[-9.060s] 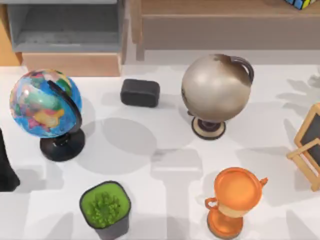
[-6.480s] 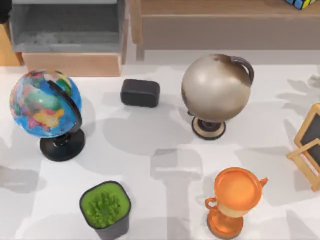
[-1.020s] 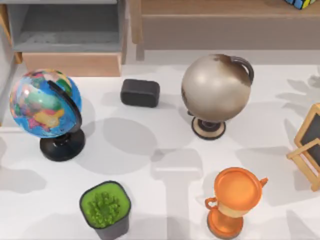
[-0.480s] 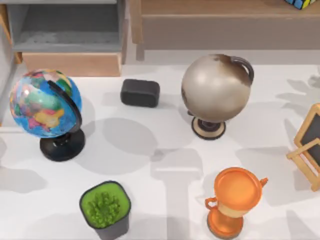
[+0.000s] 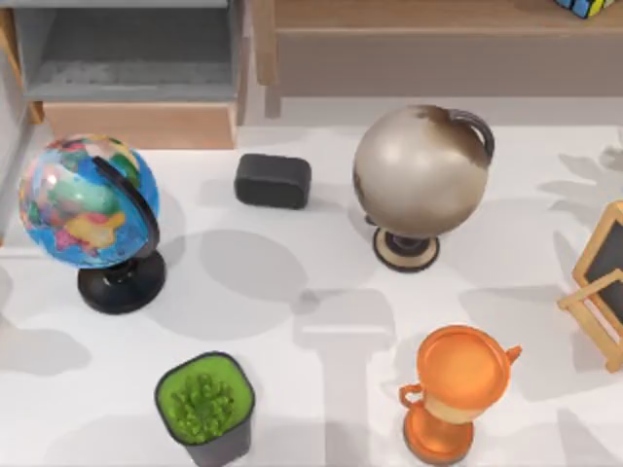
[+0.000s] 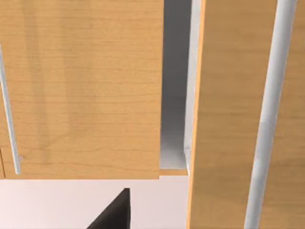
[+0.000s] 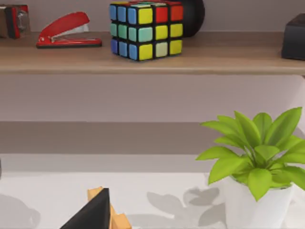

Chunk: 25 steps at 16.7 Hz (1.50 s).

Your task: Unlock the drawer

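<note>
From above, the drawer (image 5: 131, 73) sits at the back left of the table (image 5: 321, 389). It is pulled out, so its grey inside shows, and its light wood front faces the table. Just in front of it stands a colourful globe (image 5: 88, 202). A small dark block (image 5: 273, 180) lies to the right of that globe. Further right stands a grey globe (image 5: 421, 173), in front of the long brown shelf (image 5: 438, 39). A green plant in a dark pot (image 5: 204, 404) and an orange trophy (image 5: 458, 384) are near the front. A small wooden easel board (image 5: 604, 282) is at the right edge.

The left wrist camera is very close to light wood panels (image 6: 86, 86) with a grey gap between them and thin silver bars (image 6: 267, 119). A dark pointed piece pokes in at the edge. I cannot tell if the left hand is spread or pressed together.

The right wrist camera looks at the shelf, with a colour cube (image 7: 145, 29) and a red stapler (image 7: 66, 31) on it. A leafy plant in a white pot (image 7: 252, 167) stands on the table below. I cannot tell how the right hand is set.
</note>
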Each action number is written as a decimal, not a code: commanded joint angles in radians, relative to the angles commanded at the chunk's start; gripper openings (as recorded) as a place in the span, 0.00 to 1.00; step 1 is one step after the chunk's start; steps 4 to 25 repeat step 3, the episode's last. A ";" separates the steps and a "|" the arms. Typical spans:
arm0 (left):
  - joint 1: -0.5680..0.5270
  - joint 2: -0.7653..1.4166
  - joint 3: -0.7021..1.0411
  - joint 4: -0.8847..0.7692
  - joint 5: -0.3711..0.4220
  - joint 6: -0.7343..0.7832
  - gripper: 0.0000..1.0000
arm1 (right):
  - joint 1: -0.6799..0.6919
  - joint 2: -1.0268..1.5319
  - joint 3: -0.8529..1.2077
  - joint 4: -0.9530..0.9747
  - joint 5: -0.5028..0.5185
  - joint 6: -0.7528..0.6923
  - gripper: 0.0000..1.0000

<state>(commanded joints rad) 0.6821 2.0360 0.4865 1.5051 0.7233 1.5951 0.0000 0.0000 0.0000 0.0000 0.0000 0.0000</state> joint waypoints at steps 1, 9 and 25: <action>0.000 0.000 0.000 0.000 0.000 0.000 1.00 | 0.000 0.000 0.000 0.000 0.000 0.000 1.00; 0.000 0.000 0.000 0.000 0.000 0.000 1.00 | 0.000 0.000 0.000 0.000 0.000 0.000 1.00; 0.000 0.000 0.000 0.000 0.000 0.000 1.00 | 0.000 0.000 0.000 0.000 0.000 0.000 1.00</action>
